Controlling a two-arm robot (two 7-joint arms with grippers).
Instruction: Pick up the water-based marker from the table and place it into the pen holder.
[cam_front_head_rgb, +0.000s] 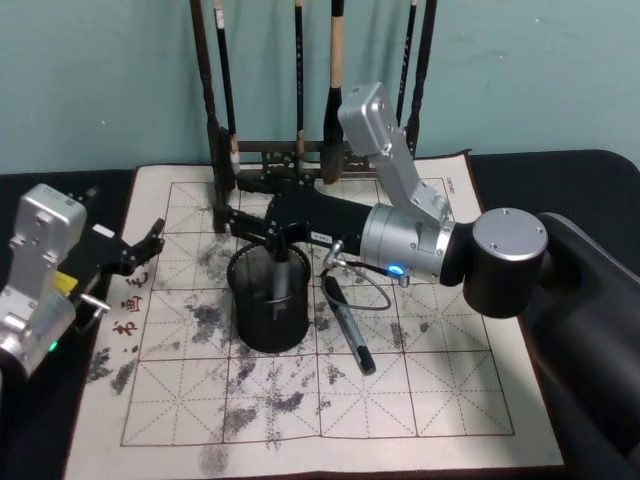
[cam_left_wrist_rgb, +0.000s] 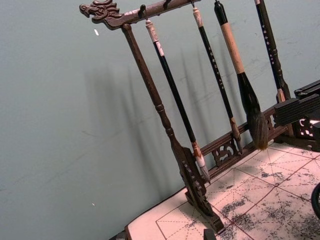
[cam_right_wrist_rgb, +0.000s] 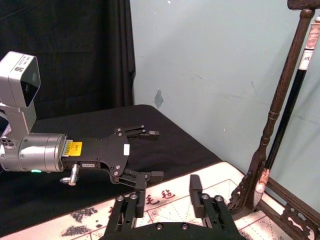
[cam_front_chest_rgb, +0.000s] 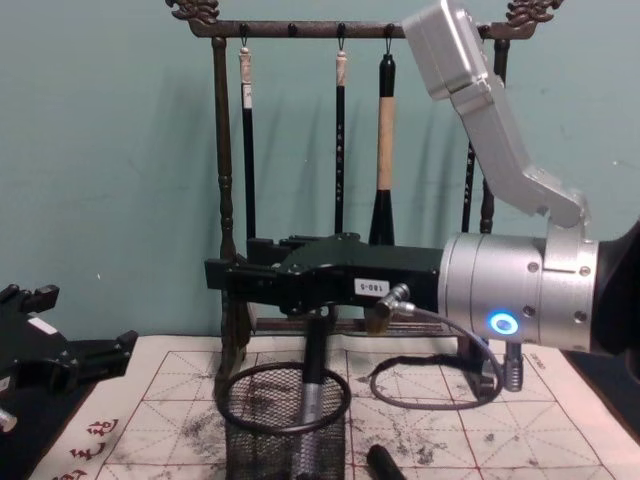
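The black mesh pen holder (cam_front_head_rgb: 268, 322) (cam_front_chest_rgb: 262, 442) stands on the cream mat (cam_front_head_rgb: 450, 390) of the table. A grey and black marker (cam_front_head_rgb: 284, 276) (cam_front_chest_rgb: 312, 385) stands upright inside it, leaning on the rim. My right gripper (cam_front_head_rgb: 245, 225) (cam_front_chest_rgb: 215, 272) (cam_right_wrist_rgb: 167, 200) hovers just above the holder, open, with nothing between its fingers. The marker's top sits under the gripper's body, behind the fingertips. A second dark marker (cam_front_head_rgb: 347, 326) (cam_front_chest_rgb: 385, 462) lies on the mat just right of the holder. My left gripper (cam_front_head_rgb: 140, 250) (cam_right_wrist_rgb: 149, 153) (cam_front_chest_rgb: 75, 320) is open at the mat's left edge.
A tall dark wooden brush rack (cam_front_head_rgb: 300, 150) (cam_left_wrist_rgb: 175, 145) (cam_front_chest_rgb: 340, 30) (cam_right_wrist_rgb: 270, 125) with several hanging brushes stands close behind the holder, against the teal wall. A grey cable (cam_front_head_rgb: 375, 295) (cam_front_chest_rgb: 440, 395) loops from my right wrist over the mat.
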